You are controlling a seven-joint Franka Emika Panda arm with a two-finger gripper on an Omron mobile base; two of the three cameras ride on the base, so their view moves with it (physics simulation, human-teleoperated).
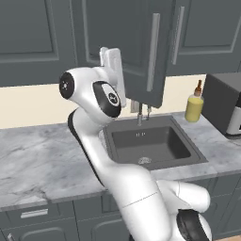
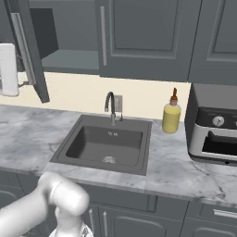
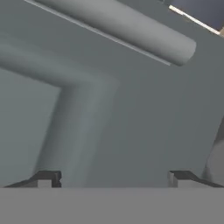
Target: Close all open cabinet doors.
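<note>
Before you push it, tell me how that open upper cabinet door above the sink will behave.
The open cabinet door looks like a stiff flat panel, so it should swing as one piece rather than flex. Hanging ajar over the sink, it will likely pivot shut on its hinges. Its face looks smooth up close, so the gripper may slide.

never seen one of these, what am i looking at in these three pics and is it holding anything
A white robot arm works in a rendered kitchen. Two pictures come from cameras behind it, left and right; the third looks along its gripper. One upper cabinet door hangs open above the sink. The gripper sits close against that door's face, near its silver handle, jaws apart, holding nothing. On the marble counter stand a yellow bottle and a toaster oven.
</note>
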